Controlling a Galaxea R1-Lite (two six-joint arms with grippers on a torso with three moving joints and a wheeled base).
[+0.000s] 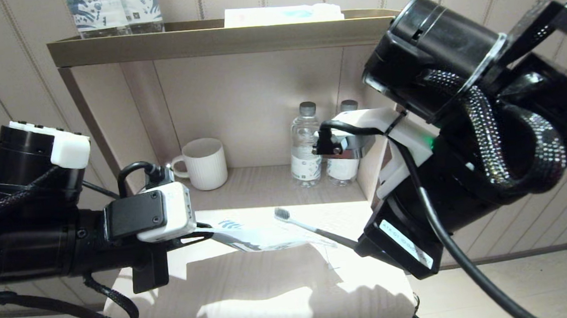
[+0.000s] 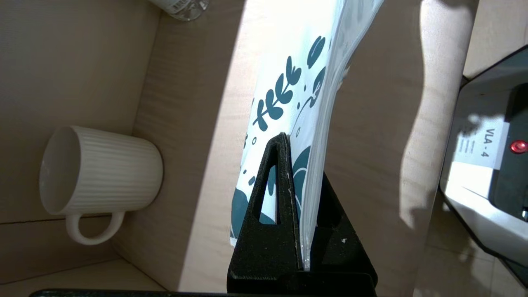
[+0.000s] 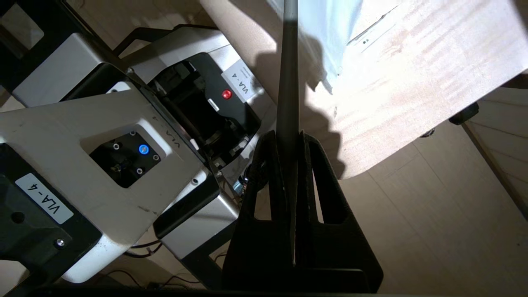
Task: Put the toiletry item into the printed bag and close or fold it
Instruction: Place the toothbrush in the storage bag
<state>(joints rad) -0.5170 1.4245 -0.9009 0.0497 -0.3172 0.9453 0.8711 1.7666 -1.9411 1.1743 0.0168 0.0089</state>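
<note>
White printed bag (image 1: 263, 232): held just above the pale wooden table (image 1: 273, 299), one end pinched.
Left end effector (image 2: 299, 231): pressed together on the bag's edge.
Toothbrush (image 1: 300, 222): bristle head at the bag, handle slanting down to the right.
Right end effector (image 3: 291, 165): clamped on the handle.
Shelf behind: ribbed white mug (image 1: 204, 163), two water bottles (image 1: 305, 145).

Ribbed mug (image 1: 205, 163): stood at niche's back left. Two water bottles (image 1: 305, 145) blocked back right; bare worktop (image 1: 260, 180) lay between mug and bottles.
</note>
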